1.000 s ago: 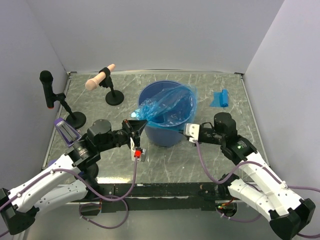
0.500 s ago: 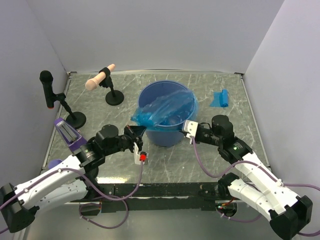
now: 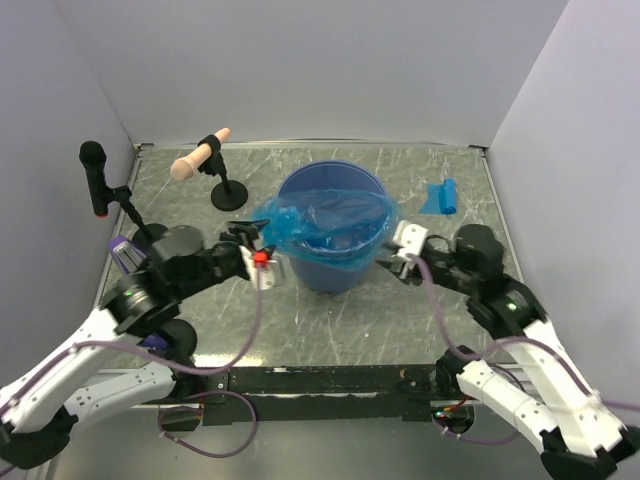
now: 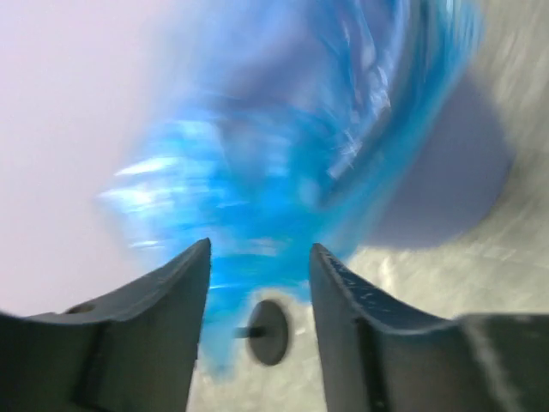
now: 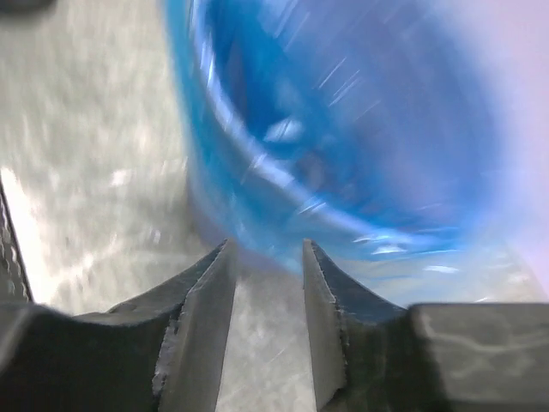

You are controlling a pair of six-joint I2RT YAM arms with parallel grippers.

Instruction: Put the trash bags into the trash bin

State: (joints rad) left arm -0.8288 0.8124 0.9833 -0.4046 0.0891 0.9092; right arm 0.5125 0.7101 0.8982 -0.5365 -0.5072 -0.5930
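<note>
Left gripper [image 3: 248,236] parted, trash bag [image 3: 320,215] just ahead

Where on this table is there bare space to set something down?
Bare tabletop in front of the trash bin, down to the near edge, and between bin and blue packet. Crowded: both bin flanks, by the left gripper and right gripper, and the microphone stands back left.

The trash bin [image 3: 328,275] stood between the left gripper [image 3: 255,245] and right gripper [image 3: 395,255], ahead of both jaws, a trash bag [image 3: 325,222] draped in it; a second bag [image 3: 439,196] lay beyond the right jaws.
</note>
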